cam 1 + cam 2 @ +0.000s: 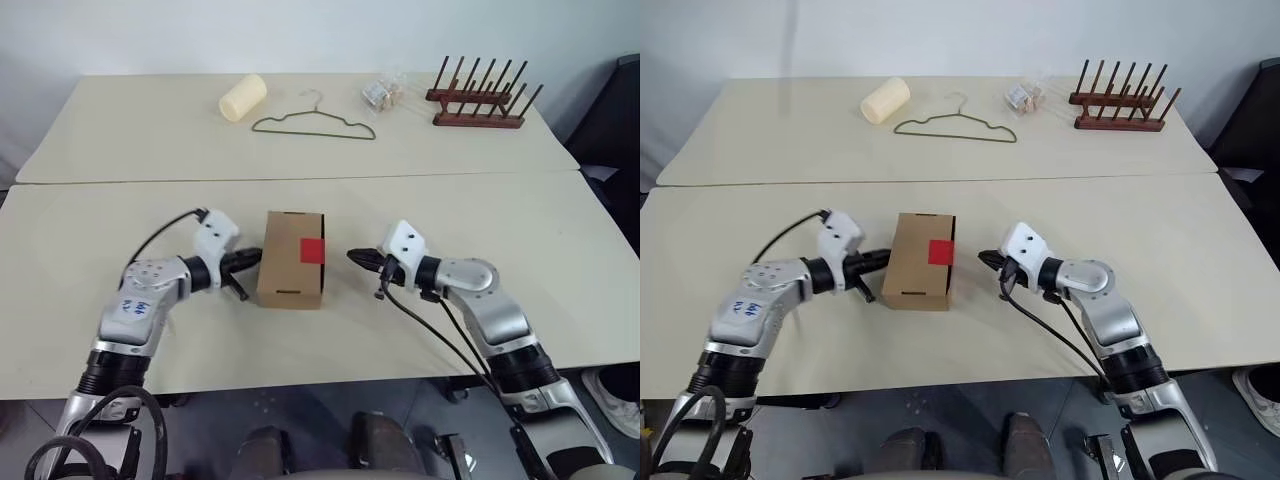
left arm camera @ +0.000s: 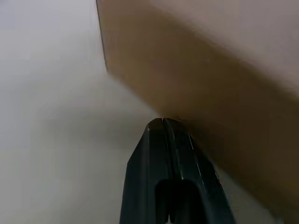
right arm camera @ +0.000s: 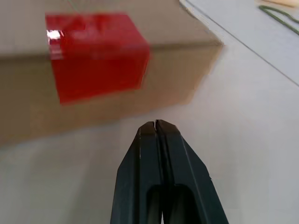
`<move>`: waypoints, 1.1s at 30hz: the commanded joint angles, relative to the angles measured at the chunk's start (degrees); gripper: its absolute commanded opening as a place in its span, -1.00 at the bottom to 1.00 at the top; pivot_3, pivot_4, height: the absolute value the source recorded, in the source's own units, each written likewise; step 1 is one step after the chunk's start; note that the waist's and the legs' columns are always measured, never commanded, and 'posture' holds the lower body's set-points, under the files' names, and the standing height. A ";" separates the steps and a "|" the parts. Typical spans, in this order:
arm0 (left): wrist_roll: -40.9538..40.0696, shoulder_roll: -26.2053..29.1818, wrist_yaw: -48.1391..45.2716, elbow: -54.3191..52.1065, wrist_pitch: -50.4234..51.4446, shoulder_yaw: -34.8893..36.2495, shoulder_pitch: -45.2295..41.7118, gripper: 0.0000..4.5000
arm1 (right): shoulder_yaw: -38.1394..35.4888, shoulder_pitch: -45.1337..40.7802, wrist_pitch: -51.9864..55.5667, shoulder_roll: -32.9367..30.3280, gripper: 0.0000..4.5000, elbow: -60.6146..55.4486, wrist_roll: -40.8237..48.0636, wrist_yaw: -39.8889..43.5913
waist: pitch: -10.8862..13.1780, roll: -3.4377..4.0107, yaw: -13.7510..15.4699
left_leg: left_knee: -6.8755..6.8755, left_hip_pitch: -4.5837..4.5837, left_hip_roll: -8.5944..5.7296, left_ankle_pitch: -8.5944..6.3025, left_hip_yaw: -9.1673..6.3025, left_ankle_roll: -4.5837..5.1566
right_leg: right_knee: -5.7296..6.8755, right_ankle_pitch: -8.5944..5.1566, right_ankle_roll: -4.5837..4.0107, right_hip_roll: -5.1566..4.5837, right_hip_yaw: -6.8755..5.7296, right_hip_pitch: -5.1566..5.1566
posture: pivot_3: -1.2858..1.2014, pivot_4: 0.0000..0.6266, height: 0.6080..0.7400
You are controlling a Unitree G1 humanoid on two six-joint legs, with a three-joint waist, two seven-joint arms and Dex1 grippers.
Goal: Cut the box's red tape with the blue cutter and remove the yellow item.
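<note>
On the near table, the box (image 1: 292,258) with the red tape (image 1: 312,250) is sitting between the left gripper (image 1: 255,258) and right gripper (image 1: 353,256), both pinched closed and empty; a wire hanger (image 1: 315,122), cream roll (image 1: 243,97) and wooden peg rack (image 1: 480,95) are lying beyond.

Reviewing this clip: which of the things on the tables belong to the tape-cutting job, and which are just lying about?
Part of the job:
- box, closed, between the two grippers
- red tape at its top edge
- left gripper, shut, at the box's side
- right gripper, shut, short of the tape side

Lying about on the far table:
- cream roll
- wire hanger
- wooden peg rack
- small clear packet
</note>
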 commanded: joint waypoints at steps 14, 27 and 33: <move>1.23 -12.33 0.86 -2.11 3.04 -9.58 -5.04 -1.00 | -2.97 -16.72 -6.87 -5.35 -0.98 25.91 -0.69 12.14 | 0.01 0.01 1.03 | 0.38 0.05 -0.01 -0.01 -0.09 0.02 | -0.07 0.02 0.03 -0.05 -0.04 0.37 | 0.03 -0.52 1.00; -3.87 -1.04 -5.34 -14.16 8.55 -3.99 -0.84 -1.00 | -12.05 -24.24 -22.88 -8.38 -0.91 43.46 1.66 13.25 | 0.10 0.10 0.20 | 0.36 0.02 0.09 0.00 -0.17 0.02 | -0.08 0.02 0.03 -0.10 -0.08 0.37 | 0.03 -0.52 1.00; -9.69 5.47 -7.52 -17.51 -0.79 15.29 6.58 -0.59 | -18.28 -22.27 -12.59 -13.47 -0.11 35.67 13.43 31.45 | 0.21 0.24 0.39 | 0.33 0.02 0.21 -0.01 -0.37 0.02 | -0.18 0.02 0.03 -0.17 -0.11 0.43 | 0.03 -0.52 1.00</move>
